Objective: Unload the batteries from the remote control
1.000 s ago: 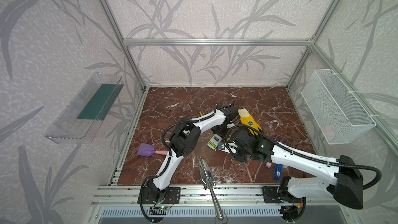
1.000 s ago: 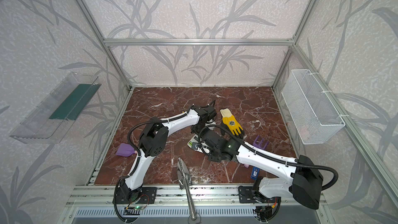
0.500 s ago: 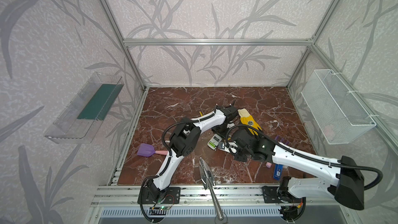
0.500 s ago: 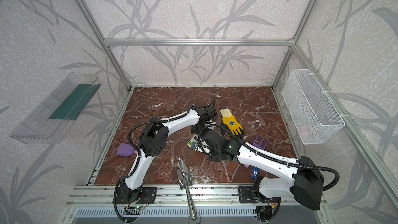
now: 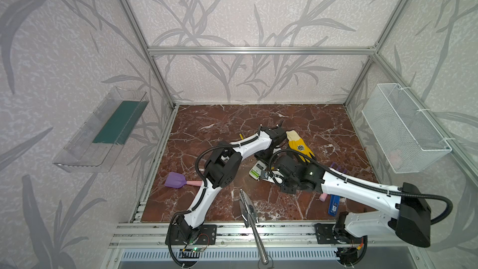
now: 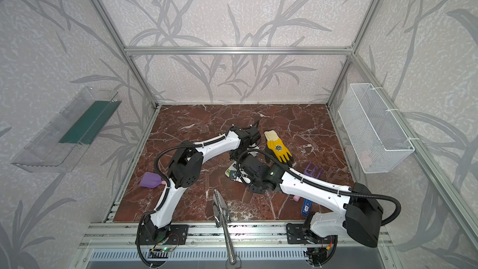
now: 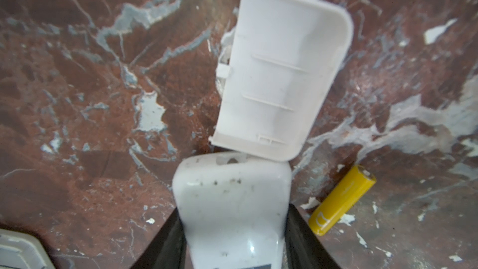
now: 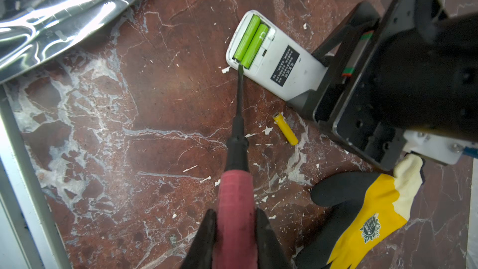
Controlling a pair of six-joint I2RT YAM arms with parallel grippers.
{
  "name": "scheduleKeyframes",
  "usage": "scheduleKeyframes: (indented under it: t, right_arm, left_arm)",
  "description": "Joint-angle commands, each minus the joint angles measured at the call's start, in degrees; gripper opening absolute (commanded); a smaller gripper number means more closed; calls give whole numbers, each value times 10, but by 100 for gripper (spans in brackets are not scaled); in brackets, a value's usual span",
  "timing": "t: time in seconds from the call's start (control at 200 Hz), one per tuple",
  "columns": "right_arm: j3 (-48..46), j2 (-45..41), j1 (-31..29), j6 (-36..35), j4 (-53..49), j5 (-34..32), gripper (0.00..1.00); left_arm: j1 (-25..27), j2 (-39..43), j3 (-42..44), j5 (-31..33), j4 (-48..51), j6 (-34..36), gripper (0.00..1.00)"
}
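The white remote control (image 8: 287, 71) (image 5: 256, 170) lies back up on the marble floor. Two green batteries (image 8: 249, 41) sit side by side in its open compartment. My left gripper (image 7: 234, 210) (image 5: 265, 155) is shut across the remote's other end. My right gripper (image 8: 235, 213) (image 5: 270, 175) is shut on the pink-handled screwdriver (image 8: 235, 197), whose black tip touches the end of one green battery. One yellow battery (image 8: 285, 129) (image 7: 341, 200) lies loose beside the left gripper. Another yellow battery (image 5: 241, 136) lies behind the left arm. The white battery cover (image 7: 282, 73) lies inner face up just past the remote.
A yellow and black glove (image 8: 367, 218) (image 5: 300, 147) lies right of the grippers. A metal trowel (image 5: 248, 208) lies at the front edge, a purple scoop (image 5: 176, 180) at the left. A purple rake (image 5: 338, 169) with a pink handle and a blue item (image 5: 334, 204) lie under the right arm.
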State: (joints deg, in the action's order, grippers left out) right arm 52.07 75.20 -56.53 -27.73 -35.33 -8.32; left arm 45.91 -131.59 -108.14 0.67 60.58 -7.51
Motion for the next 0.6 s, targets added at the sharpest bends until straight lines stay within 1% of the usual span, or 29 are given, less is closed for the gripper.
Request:
scheduleKeyframes:
  t: [0.0, 0.225, 0.39, 0.415, 0.595]
  right_arm:
    - [22, 12, -4, -5, -19, 3, 0]
    - [42, 42, -11, -6, -19, 0, 0]
    - [36, 67, -17, 24, -3, -27, 0]
    - [31, 68, -36, 29, 3, -32, 0]
    - [-9, 61, -54, 71, 52, -44, 0]
  left_arm:
    - [7, -38, 2, 14, 33, -8, 10]
    - [8, -44, 5, 0, 28, -9, 10]
    - [8, -49, 12, -13, 22, -9, 10]
    - [8, -49, 13, -16, 21, -9, 10]
    - [7, -50, 21, -21, 16, -7, 9]
